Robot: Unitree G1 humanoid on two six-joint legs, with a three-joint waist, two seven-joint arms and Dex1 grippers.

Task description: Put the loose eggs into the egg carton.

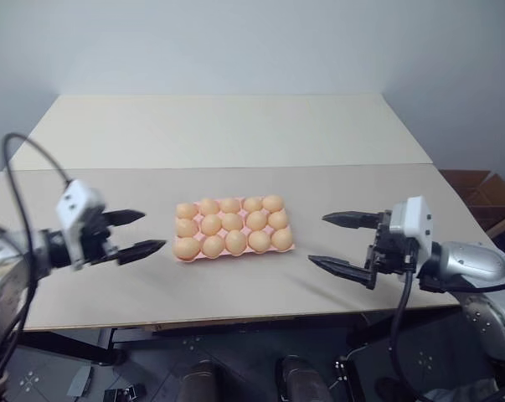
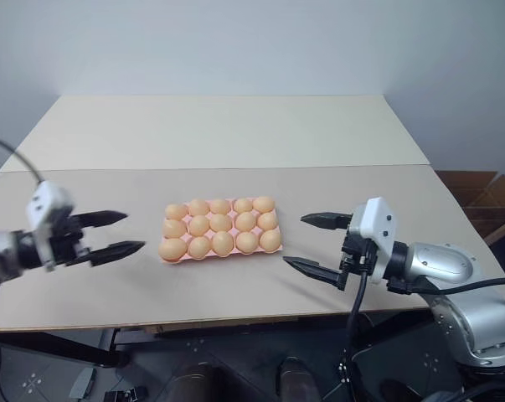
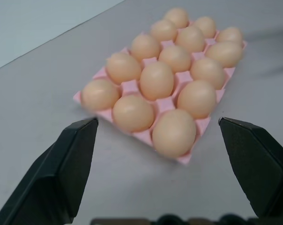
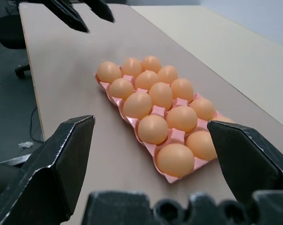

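Nearest us, our left gripper (image 1: 139, 232) and right gripper (image 1: 336, 240) hover above the table (image 1: 235, 142), each with its fingers spread wide and holding nothing. Between them, apart from both, the pink egg carton (image 1: 290, 246) lies flat on the table. Eggs (image 1: 235, 241) fill all fifteen cups, three rows of five.

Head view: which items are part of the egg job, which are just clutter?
Job:
- egg carton, pink, all fifteen cups filled
- eggs, none loose on the table
- left gripper, open, empty
- right gripper, open, empty

Lying about:
- cardboard box, past the table's right edge
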